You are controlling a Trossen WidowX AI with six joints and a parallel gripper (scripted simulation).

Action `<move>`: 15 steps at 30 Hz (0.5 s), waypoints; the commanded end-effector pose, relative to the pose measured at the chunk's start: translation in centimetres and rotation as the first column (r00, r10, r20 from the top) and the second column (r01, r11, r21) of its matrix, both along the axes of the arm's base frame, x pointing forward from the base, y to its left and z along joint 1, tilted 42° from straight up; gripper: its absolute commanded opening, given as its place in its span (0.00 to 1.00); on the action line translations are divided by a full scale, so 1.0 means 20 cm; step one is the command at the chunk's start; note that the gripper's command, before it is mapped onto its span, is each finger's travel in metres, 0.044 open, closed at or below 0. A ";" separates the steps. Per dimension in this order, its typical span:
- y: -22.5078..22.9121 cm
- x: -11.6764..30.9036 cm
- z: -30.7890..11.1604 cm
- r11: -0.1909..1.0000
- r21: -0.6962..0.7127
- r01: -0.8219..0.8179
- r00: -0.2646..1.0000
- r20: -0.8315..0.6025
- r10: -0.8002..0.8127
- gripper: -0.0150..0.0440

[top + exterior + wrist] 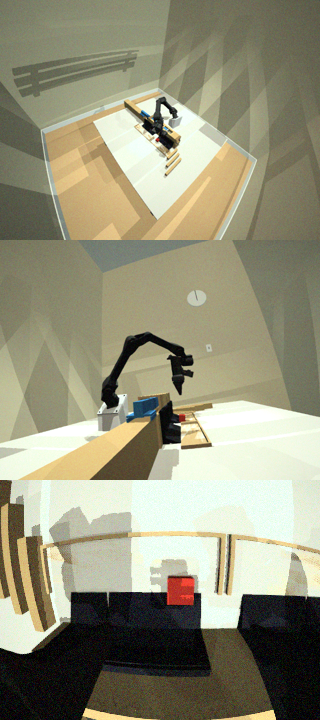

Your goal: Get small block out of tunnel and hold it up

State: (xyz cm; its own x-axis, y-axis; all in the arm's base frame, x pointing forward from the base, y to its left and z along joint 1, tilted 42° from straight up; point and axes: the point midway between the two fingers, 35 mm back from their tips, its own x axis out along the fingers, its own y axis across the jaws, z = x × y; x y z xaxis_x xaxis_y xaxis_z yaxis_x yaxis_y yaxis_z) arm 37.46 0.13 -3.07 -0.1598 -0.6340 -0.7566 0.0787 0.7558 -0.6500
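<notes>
1. Block (157,139) (182,417) (180,590), red, is outside the tunnel (176,136) (157,429), at the outer edge of the black ramp (165,142) (166,420) (155,642), beside the tray (145,132) (196,445) (175,533). Cannot tell which bears its weight.
2. End effector (158,132) (180,394) hangs above, pointing down, fingers spread, nothing between them. Lift remains to be done.
3. Main risk, my judgement: coming down off-centre, one finger lands on the block and tips or shoves it into the tray.
4. A fingertip could also catch the ramp or the tray's rim; low clearance there would stop the descent or leave a shallow pinch that slips on lifting.
5. Rods (173,166) (192,407) (35,580) lie off the tray's end, likely a lesser hazard.
6. Block looks near-cubic: no clear long axis, no distinct front. In the wrist view its sides run roughly square to the ramp edge; slight tilt cannot be ruled out.
</notes>
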 end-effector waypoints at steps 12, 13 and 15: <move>-0.09 -0.01 -0.11 1.000 -0.006 -0.007 1.000 -0.006 0.007 1.00; -0.09 -0.01 -0.11 1.000 -0.006 -0.007 1.000 -0.006 0.007 1.00; -0.10 -0.02 -0.12 1.000 -0.006 -0.007 1.000 -0.006 0.007 1.00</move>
State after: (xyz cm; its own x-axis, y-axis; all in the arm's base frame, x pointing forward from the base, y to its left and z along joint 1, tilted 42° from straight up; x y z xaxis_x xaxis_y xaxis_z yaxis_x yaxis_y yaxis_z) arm 37.33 -1.48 -5.00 -0.1585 -0.6338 -0.7570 0.0788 0.7562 -0.6496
